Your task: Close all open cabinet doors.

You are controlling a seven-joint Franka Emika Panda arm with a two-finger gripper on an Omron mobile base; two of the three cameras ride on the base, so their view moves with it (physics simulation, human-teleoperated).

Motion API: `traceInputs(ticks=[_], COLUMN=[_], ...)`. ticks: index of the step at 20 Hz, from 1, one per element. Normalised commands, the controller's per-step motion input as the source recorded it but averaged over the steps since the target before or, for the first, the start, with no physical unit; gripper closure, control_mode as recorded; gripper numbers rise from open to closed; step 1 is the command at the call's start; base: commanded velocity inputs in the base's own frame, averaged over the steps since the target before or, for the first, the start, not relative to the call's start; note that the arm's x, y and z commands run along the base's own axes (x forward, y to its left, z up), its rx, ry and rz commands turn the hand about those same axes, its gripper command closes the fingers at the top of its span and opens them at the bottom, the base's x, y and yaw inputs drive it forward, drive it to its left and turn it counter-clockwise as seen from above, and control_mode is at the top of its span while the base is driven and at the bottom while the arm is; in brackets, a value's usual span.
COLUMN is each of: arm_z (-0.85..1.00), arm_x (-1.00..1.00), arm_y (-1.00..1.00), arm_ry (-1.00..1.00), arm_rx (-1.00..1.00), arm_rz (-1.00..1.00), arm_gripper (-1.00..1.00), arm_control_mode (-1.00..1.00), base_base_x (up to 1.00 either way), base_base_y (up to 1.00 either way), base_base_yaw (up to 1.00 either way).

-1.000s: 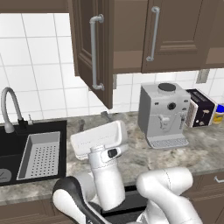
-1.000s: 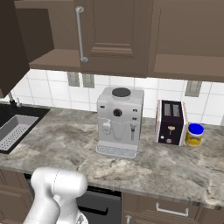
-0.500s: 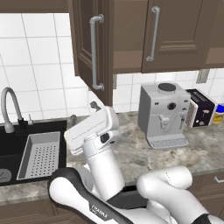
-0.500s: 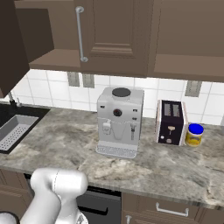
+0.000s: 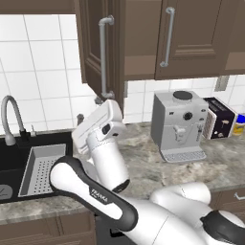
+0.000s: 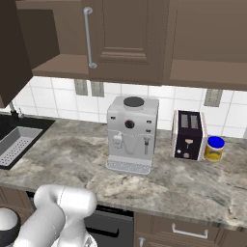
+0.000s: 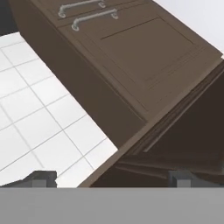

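White square tiles cover the wall behind a grey-veined stone counter, with grey outlets set into the tiles (one above the toaster). A black sink with a curved silver faucet and a grey drain tray lies at the counter's left end. A silver coffee machine stands mid-counter, the black toaster and a blue-lidded yellow jar to its right, brown under-counter drawers below.
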Motion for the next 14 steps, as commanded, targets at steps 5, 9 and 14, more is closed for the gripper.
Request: traceInputs(ticks=[5, 9, 14], arm_z=[0.0, 0.0, 0.0], arm_x=[0.33, 0.14, 0.03], arm_y=[0.42, 0.36, 0.07], arm_ry=[0.07, 0.07, 0.07], arm_rx=[0.0, 0.0, 0.0], arm_rz=[-0.21, -0.17, -0.17], arm_gripper=[-1.0, -1.0, -1.0], arm_control_mode=[-1.0, -1.0, -1.0], base_base_x=[0.0, 0.0, 0.0], base_base_y=[0.0, 0.0, 0.0], base_base_yaw=[0.0, 0.0, 0.0])
